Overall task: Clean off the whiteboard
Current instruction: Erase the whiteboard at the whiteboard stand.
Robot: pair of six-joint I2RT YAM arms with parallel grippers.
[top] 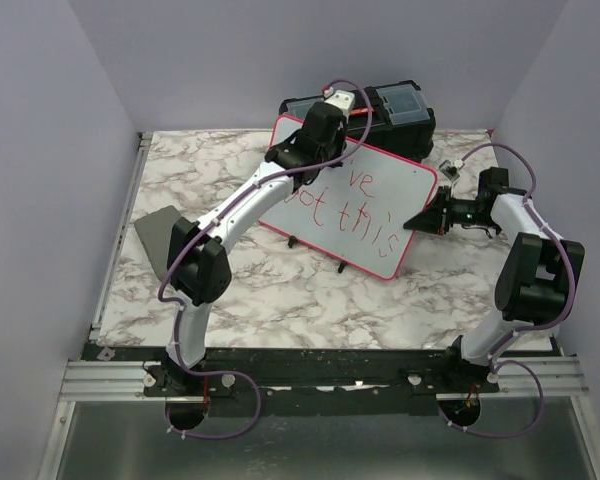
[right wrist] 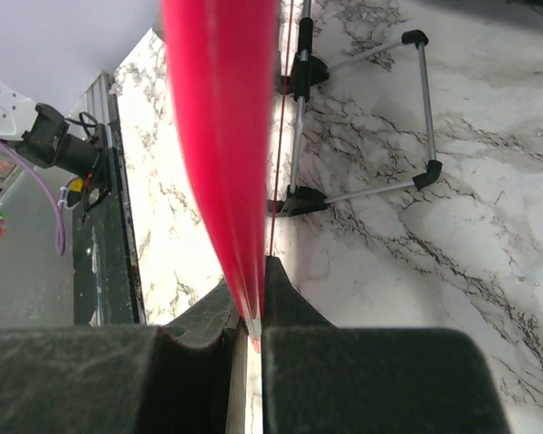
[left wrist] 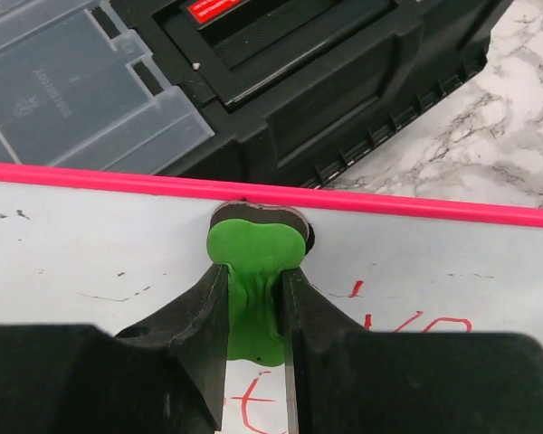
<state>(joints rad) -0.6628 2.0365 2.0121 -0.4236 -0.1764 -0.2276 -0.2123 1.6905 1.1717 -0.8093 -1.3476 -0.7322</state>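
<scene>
At the far rim of the whiteboard (top: 405, 185), propped before a black toolbox (top: 405, 108), the left gripper (left wrist: 253, 285) clamps a green eraser (left wrist: 256, 249) against it; the red writing (top: 352, 213) lies nearer and rightward. The right gripper (right wrist: 251, 303) pinches its right edge.

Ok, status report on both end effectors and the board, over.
Left end effector shut on green eraser at top rim. Right end effector shut on pink-rimmed white board. Red writing unerased. Black plastic toolbox behind.

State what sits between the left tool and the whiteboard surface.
A green eraser, clamped in the left tool and resting on the whiteboard; the left wrist view shows it.
</scene>
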